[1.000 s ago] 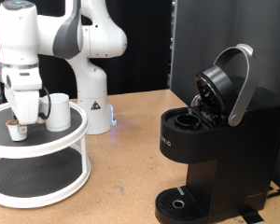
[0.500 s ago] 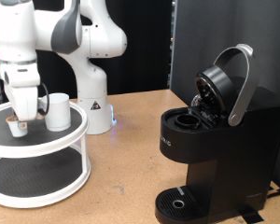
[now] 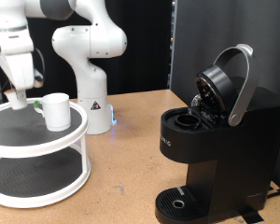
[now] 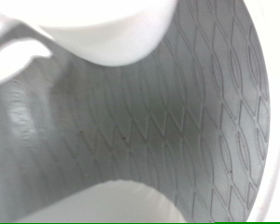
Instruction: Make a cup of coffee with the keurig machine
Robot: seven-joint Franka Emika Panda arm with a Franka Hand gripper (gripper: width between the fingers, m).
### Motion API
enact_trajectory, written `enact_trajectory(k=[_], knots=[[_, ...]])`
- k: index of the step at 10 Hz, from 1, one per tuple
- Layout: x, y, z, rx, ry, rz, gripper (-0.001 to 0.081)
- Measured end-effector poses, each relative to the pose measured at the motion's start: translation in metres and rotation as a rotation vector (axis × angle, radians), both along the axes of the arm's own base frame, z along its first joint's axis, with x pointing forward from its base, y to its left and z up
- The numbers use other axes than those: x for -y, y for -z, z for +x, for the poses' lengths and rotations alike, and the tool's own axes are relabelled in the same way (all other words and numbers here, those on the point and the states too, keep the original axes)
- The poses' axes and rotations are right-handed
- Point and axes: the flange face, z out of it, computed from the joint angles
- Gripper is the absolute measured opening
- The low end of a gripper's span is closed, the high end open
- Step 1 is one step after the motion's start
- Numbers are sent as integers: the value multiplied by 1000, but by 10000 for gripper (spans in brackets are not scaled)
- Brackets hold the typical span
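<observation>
My gripper (image 3: pixel 20 99) hangs just above the top shelf of a white two-tier stand (image 3: pixel 47 142) at the exterior view's left. It is shut on a small white pod (image 3: pixel 19 96), which is raised off the shelf. The white cup (image 3: pixel 56 110) stands on the same shelf, just to the exterior view's right of the gripper. The black keurig machine (image 3: pixel 219 149) stands at the right with its lid (image 3: pixel 219 82) tipped open and its pod chamber (image 3: pixel 188 119) showing. The wrist view is blurred: grey patterned shelf mat (image 4: pixel 159 121) and white shapes at two edges.
The white robot base (image 3: pixel 90 93) stands behind the stand. A dark panel (image 3: pixel 191 37) rises behind the machine. The machine's round drip tray (image 3: pixel 181 202) is at the bottom, with wooden tabletop (image 3: pixel 126 173) between stand and machine.
The gripper has risen from the stand's top shelf and shifted slightly left. The small pod that sat on the shelf under it is no longer there. The cup and machine have not moved.
</observation>
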Motion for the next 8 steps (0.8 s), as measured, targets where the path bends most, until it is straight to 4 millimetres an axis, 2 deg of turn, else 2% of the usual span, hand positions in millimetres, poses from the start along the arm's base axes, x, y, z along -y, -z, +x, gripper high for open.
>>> enact_trajectory(k=[1,2,4,5,8], knots=[[0,-15,-1,-13,-10,1,429],[-1,-22,-1,-29,-16,4,372],[-3,-20,-1,-27,-11,13,372],[-10,-19,2,-24,8,32,372],[-54,-27,26,-9,100,106,372]])
